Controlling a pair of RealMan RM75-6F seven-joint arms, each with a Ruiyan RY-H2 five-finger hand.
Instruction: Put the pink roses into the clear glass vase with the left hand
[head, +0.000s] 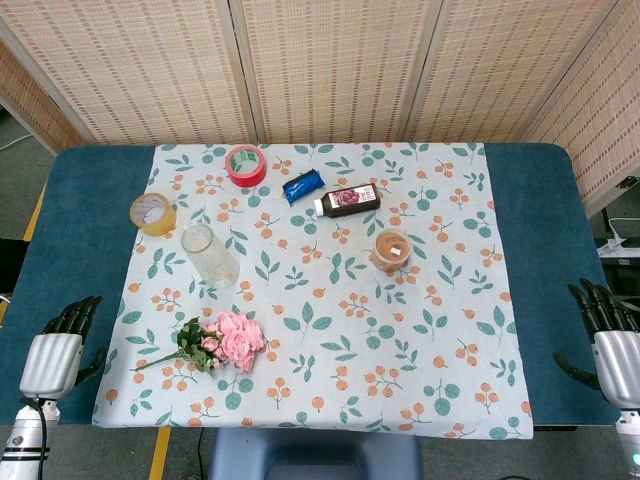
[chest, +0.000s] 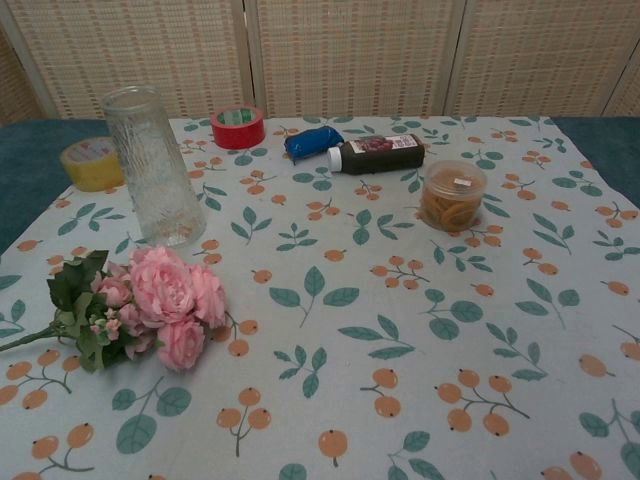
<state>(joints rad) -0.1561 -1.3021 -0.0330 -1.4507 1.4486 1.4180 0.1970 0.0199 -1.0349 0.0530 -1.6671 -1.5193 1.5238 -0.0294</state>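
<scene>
A bunch of pink roses (head: 232, 342) (chest: 165, 297) with green leaves lies on its side on the floral tablecloth, stems pointing left. The clear glass vase (head: 208, 256) (chest: 150, 165) stands upright just behind the roses. My left hand (head: 60, 345) hovers at the table's left front edge, fingers apart and holding nothing, well left of the roses. At the right front edge my right hand (head: 607, 335) is likewise empty, its fingers spread. Neither hand shows in the chest view.
Behind the vase sit a yellow tape roll (head: 153, 213) (chest: 92, 163) and a red tape roll (head: 246, 165) (chest: 238, 127). A blue packet (head: 303, 186) (chest: 313, 142), a dark bottle (head: 347, 200) (chest: 378, 154) lying flat and a small plastic tub (head: 392, 251) (chest: 453, 196) occupy the middle back.
</scene>
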